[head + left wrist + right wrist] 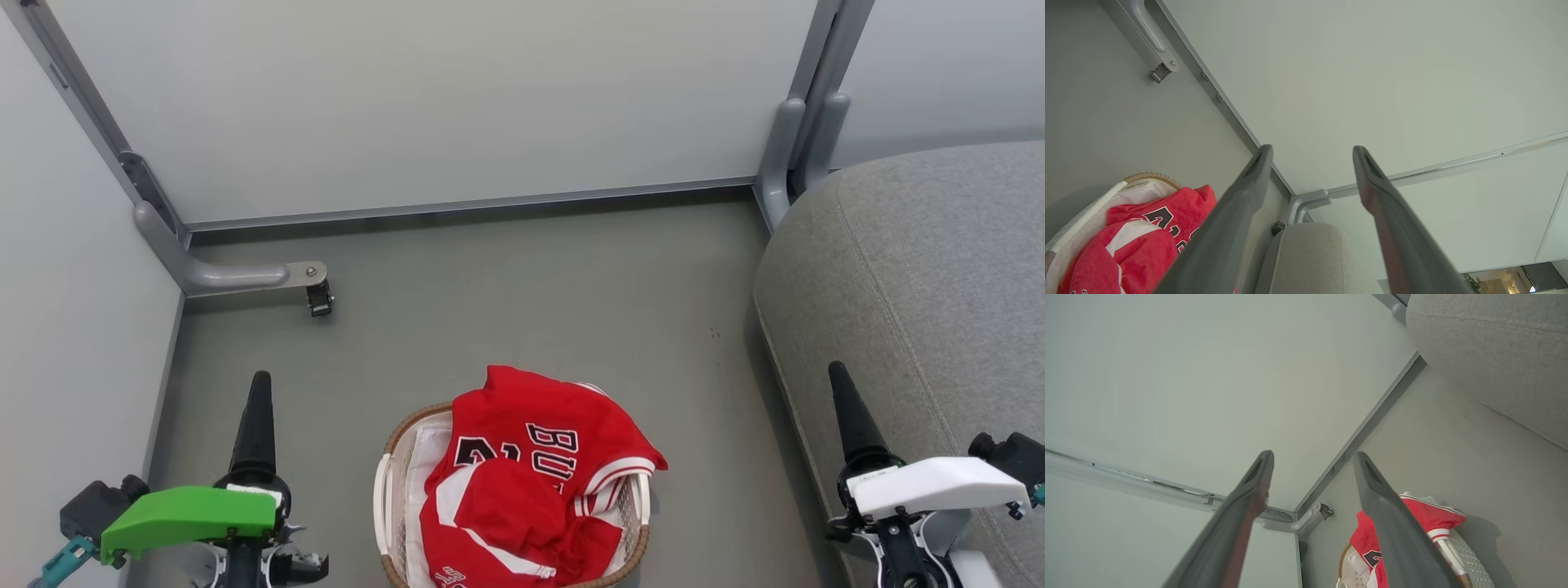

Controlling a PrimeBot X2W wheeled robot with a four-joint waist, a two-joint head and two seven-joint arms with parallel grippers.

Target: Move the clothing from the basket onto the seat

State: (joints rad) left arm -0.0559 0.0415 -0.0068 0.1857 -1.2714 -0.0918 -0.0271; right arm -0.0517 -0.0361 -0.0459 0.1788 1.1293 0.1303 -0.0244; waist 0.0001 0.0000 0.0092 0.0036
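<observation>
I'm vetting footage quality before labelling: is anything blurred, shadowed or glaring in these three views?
Head view: even soft light, no glare, lettering on the clothing crisp. Left wrist view: the left gripper blurs toward the lens. Right wrist view: the right gripper blurs likewise, and the basket casts a soft shadow on the floor.

soft, even light keeps all three views bright, with a faint shadow beside the basket (1474, 563) on the floor (1453, 457) (clearest in the right wrist view). both wrist views bow the wall rails (1147, 484) at their edges, and the left pincer (1312, 152) and right pincer (1312, 455) blur up close.
</observation>
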